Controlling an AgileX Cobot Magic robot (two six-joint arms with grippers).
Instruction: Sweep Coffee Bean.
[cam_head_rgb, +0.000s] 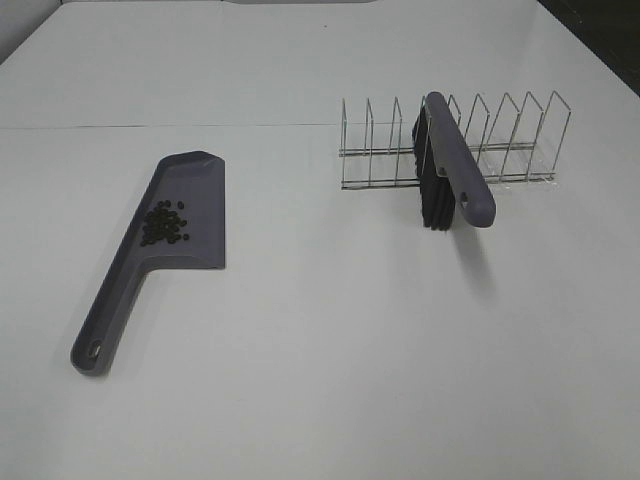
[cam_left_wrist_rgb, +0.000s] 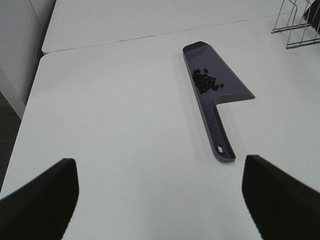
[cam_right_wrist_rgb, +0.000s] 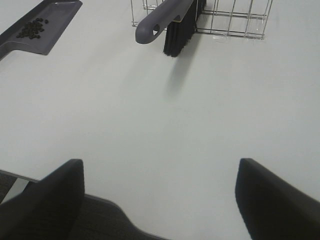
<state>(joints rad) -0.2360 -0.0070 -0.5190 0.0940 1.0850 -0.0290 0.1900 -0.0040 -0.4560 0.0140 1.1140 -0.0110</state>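
The coffee beans (cam_head_rgb: 164, 222) lie in a loose cluster on the flat blade of a grey dustpan (cam_head_rgb: 190, 175) resting on the white table (cam_head_rgb: 330, 340). The left end effector (cam_left_wrist_rgb: 160, 197) hangs released, fingers spread wide and empty, with the beans well ahead of it and slightly toward its right finger. The right end effector (cam_right_wrist_rgb: 160, 197) is likewise spread and empty; a brush (cam_right_wrist_rgb: 172, 22) leaning in a wire rack (cam_right_wrist_rgb: 235, 22) sits ahead of it, with the beans far off toward its left finger.

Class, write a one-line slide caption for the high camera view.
Coffee beans lie on a dustpan; the brush rests in a wire rack.
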